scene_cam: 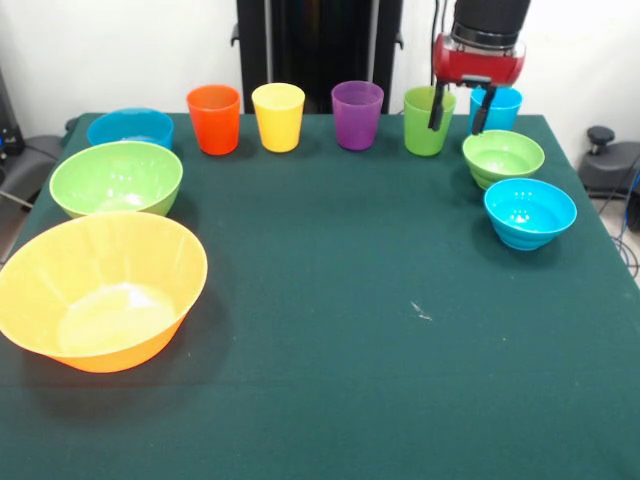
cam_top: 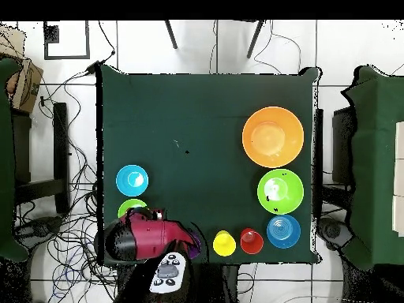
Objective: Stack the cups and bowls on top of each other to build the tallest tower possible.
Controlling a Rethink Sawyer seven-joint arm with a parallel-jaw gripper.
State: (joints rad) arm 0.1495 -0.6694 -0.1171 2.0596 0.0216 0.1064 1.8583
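Five cups stand in a row at the table's far edge in the front view: orange (scene_cam: 214, 118), yellow (scene_cam: 278, 116), purple (scene_cam: 357, 114), green (scene_cam: 427, 122) and light blue (scene_cam: 499, 107). My gripper (scene_cam: 458, 112) hangs open and empty, with its fingers in front of the gap between the green and light blue cups. The small green bowl (scene_cam: 502, 157) and small blue bowl (scene_cam: 530, 212) sit just in front of it. The medium blue bowl (scene_cam: 130, 127), medium green bowl (scene_cam: 116, 178) and large orange bowl (scene_cam: 100, 290) sit at the left. No tower stands.
In the overhead view the red arm head (cam_top: 146, 235) covers the green and light blue cups and part of the small green bowl (cam_top: 129, 207). The dark green table (scene_cam: 330, 330) has a small white mark (scene_cam: 421, 312).
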